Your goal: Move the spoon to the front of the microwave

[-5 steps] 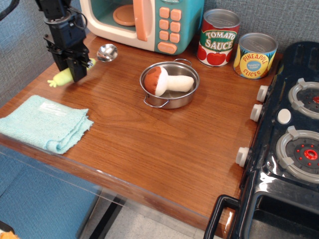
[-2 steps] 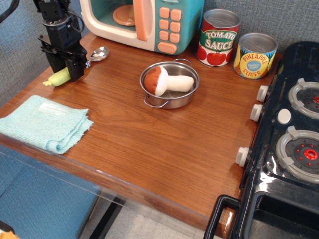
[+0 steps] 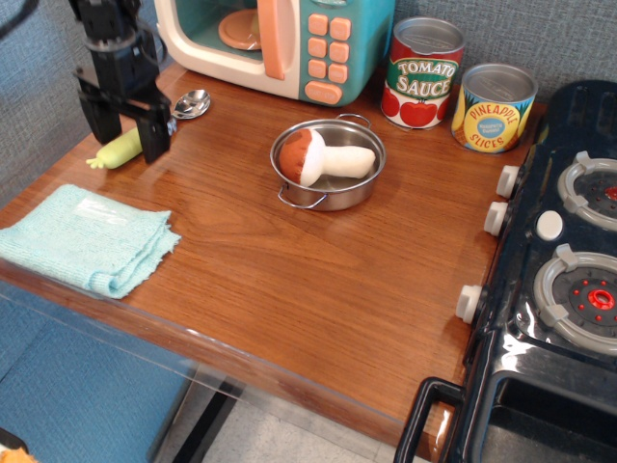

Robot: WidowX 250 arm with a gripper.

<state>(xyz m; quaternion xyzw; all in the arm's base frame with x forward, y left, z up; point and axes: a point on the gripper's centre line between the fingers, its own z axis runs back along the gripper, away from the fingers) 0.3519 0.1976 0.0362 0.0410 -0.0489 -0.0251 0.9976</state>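
The gripper (image 3: 125,128) stands with its fingers spread wide, straddling the spoon (image 3: 145,132) and holding nothing. The spoon lies flat on the table (image 3: 289,260), silver bowl toward two o'clock, yellow-green handle toward eight, just before the microwave (image 3: 280,43) at its left corner. Judging by that placement, the spoon looks delivered, fingers parted for release.
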